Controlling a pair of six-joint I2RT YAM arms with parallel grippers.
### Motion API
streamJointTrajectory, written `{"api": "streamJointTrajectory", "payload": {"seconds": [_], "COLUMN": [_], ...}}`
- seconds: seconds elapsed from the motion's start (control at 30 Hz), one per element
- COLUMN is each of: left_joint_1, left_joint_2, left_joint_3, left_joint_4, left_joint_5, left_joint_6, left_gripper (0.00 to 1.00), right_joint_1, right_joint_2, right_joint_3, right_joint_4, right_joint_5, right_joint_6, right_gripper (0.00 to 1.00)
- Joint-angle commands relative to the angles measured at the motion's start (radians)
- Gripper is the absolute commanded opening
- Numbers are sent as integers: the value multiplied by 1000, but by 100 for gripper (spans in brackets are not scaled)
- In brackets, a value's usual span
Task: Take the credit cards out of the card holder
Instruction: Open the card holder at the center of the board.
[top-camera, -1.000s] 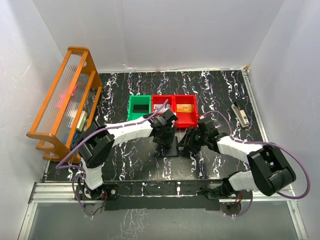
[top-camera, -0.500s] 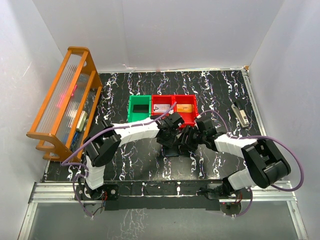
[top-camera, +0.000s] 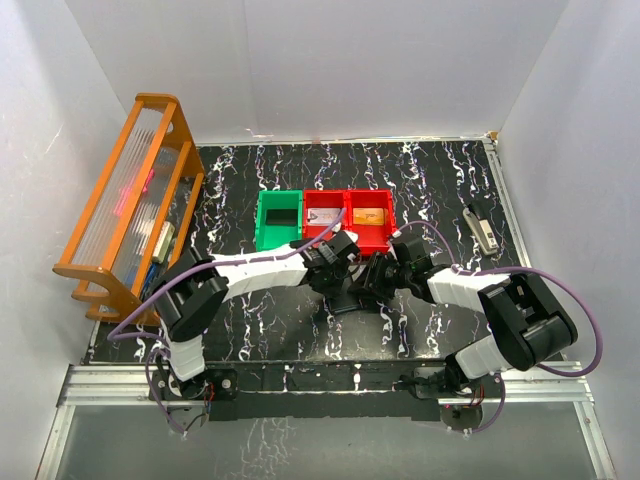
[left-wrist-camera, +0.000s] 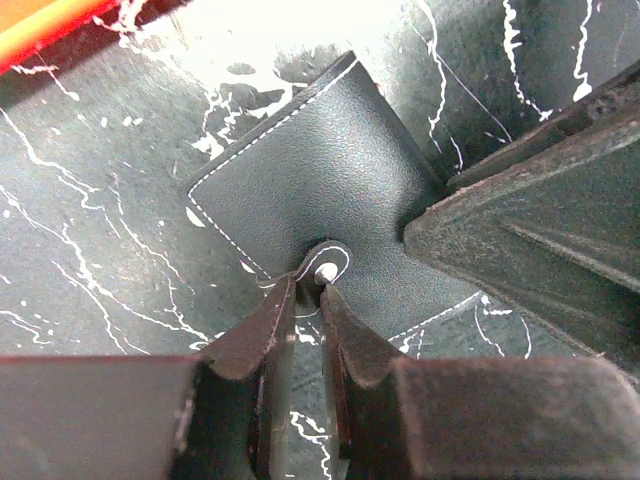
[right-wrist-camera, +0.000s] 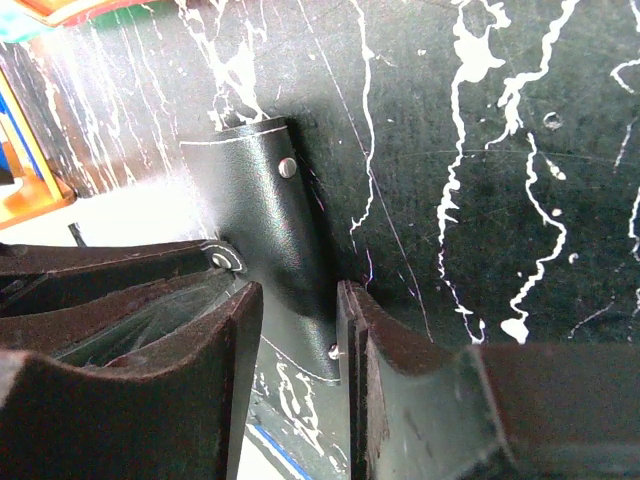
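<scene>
three white walls; card holder on black veined table

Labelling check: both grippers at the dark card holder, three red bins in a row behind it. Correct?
No: top external shows one green bin, two red bins. The left gripper and right gripper are both at the card holder.

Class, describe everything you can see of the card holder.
The card holder is a small black wallet, leather-like with white stitching and metal snap studs. It lies closed, dark side out, on the marbled table, on the near side of the red bins. The left gripper pinches its snap tab; the right gripper straddles one edge.
</scene>
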Motion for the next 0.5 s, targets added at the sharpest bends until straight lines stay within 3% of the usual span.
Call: {"api": "streamJointTrajectory", "payload": {"seconds": [0.0,0.13,0.33,0.47], "left_joint_1": [-3,-2,23,62], "left_joint_2": [-57,-79,-136,-205], "left_joint_3": [-51,-74,-135,-203], "left_joint_4": [74,116,178,220], "left_joint_5": [102,143,178,190], "left_joint_6": [-36,-61,-111,-153], "left_gripper": [0,0,0,0], "right_joint_1": [11,25,38,39], "right_joint_2": [16,33,32,1], "right_joint_3": [-47,-26,-25,-41], "right_joint_4": [13,-15,-6,-13], "right_joint_5": [-29,-54,-74,-19], "right_joint_6": [-82,-143,-167,-131], "right_gripper": [36,41,3,0]}}
